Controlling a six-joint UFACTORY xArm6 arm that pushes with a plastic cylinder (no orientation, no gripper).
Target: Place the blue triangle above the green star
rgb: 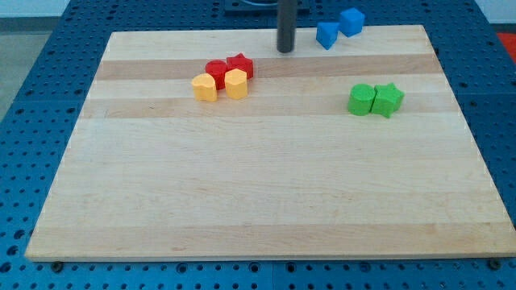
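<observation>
The blue triangle (pixel 326 35) lies near the board's top edge, right of centre. A blue cube (pixel 351 21) touches it on its upper right. The green star (pixel 388 99) sits on the right part of the board, well below the blue blocks, with a green cylinder (pixel 361 99) touching its left side. My tip (pixel 285 50) stands on the board just left of the blue triangle, a small gap apart from it.
A cluster sits at the upper left: a red round block (pixel 216 71), a red star (pixel 240 65), a yellow block (pixel 205 87) and another yellow block (pixel 236 83), all touching. The wooden board (pixel 258 201) lies on a blue perforated table.
</observation>
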